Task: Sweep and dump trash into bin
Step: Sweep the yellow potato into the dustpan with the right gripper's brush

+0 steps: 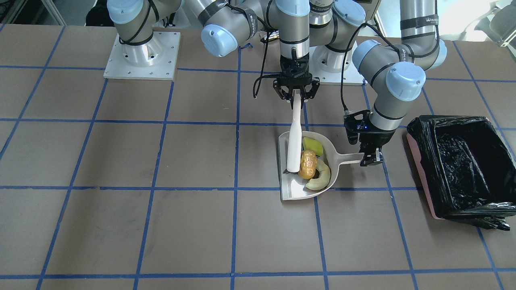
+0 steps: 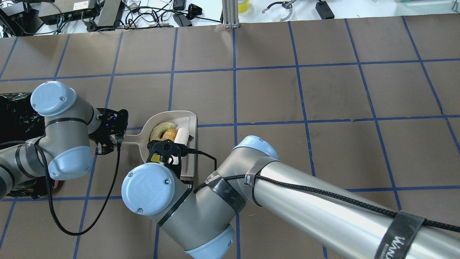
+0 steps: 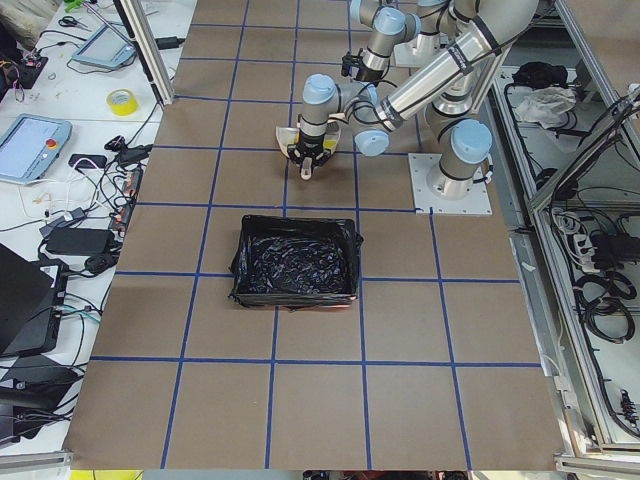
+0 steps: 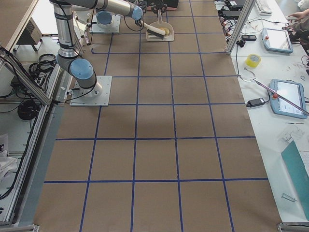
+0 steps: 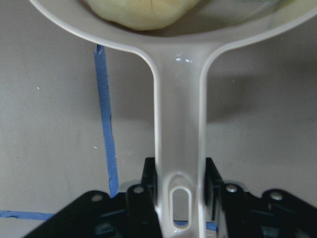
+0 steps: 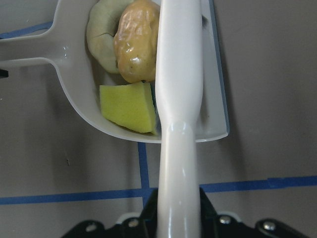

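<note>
A pale grey-white dustpan [image 1: 292, 193] is held just above the table. In its scoop are the orange-brown lump [image 1: 308, 164], the yellow wedge [image 1: 313, 146] and the cream crescent [image 1: 320, 177]. My left gripper [image 1: 371, 157] is shut on the dustpan's handle [image 5: 178, 124]. My right gripper [image 1: 297, 94] is shut on a white brush [image 1: 294, 141], whose head rests in the scoop against the lump [image 6: 136, 39] and the wedge [image 6: 128, 106]. The bin [image 1: 463, 165], pink-sided with a black bag, stands beyond my left gripper, apart from the dustpan.
The brown table carries a blue tape grid. The arm bases [image 1: 141, 56] are bolted at the robot's edge. In the exterior left view the bin [image 3: 295, 262] sits about one grid square from the dustpan. A bench with cables and tablets runs along the side opposite the arms.
</note>
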